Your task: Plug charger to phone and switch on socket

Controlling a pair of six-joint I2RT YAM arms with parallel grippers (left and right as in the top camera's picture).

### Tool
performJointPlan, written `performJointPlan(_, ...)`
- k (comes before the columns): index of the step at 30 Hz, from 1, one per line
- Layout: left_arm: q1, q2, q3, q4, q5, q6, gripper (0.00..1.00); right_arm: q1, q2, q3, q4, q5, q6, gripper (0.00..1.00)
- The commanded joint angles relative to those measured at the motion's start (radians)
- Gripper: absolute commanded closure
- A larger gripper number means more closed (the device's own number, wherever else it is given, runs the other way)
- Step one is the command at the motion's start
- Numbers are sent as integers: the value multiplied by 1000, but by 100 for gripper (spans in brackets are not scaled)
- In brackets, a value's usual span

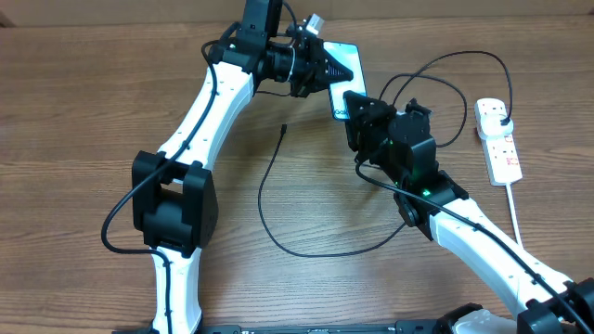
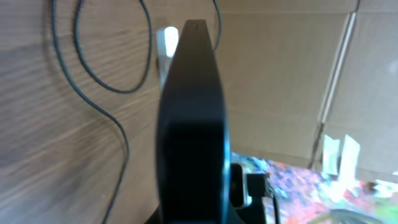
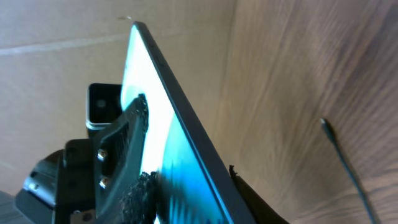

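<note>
The phone (image 1: pixel 348 57) with its teal screen is held tilted above the far middle of the table. My left gripper (image 1: pixel 325 67) is shut on its upper part and my right gripper (image 1: pixel 355 104) is opening at its lower end. In the left wrist view the phone (image 2: pixel 189 124) shows edge-on and hides the jaws. In the right wrist view the phone (image 3: pixel 174 143) sits between my right fingers (image 3: pixel 193 199). The charger (image 1: pixel 264 204) lies looped on the table, its connector tip (image 1: pixel 283 127) free left of the phone. Its plug (image 1: pixel 501 116) sits in the socket (image 1: pixel 499 153).
The socket's thick white cord (image 1: pixel 515 213) runs down the right side of the table. The charger cable arcs behind and beside my right arm. A cardboard wall (image 2: pixel 286 74) stands at the table's far edge. The connector tip (image 3: pixel 324 124) lies on bare wood.
</note>
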Motion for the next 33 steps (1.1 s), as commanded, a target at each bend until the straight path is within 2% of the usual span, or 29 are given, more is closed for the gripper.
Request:
performJointPlan(1, 49, -8, 20, 23, -82, 68, 96, 11, 1, 6, -64, -63, -48, 65)
performJointPlan(6, 87, -8, 20, 18, -81, 79, 96, 11, 1, 6, -101, -103, -179, 64)
performJointPlan(10, 132, -8, 20, -33, -81, 131, 96, 11, 1, 6, -127, -176, -319, 56)
performJointPlan(11, 145, -8, 20, -56, -81, 157, 96, 11, 1, 6, -136, -200, -370, 53)
performJointPlan(13, 182, -8, 20, -134, -80, 231, 96, 11, 1, 6, -168, -262, -492, 39)
performJointPlan(16, 220, -8, 20, -219, -55, 331, 96, 11, 1, 6, -224, -297, -577, 22)
performJointPlan(18, 244, -8, 20, -281, -47, 396, 96, 11, 1, 6, -275, -304, -587, 17)
performJointPlan(23, 293, -8, 20, -412, -47, 531, 96, 11, 1, 6, -371, -309, -599, 15)
performJointPlan(24, 310, -8, 20, -461, -36, 591, 96, 11, 1, 6, -378, -333, -670, 16)
performJointPlan(27, 333, -8, 20, -532, 47, 736, 96, 11, 1, 6, -382, -396, -768, 18)
performJointPlan(30, 357, -8, 20, -614, 143, 881, 96, 11, 1, 7, -407, -420, -792, 18)
performJointPlan(33, 378, -8, 20, -689, 156, 949, 96, 11, 1, 17, -448, -419, -825, 18)
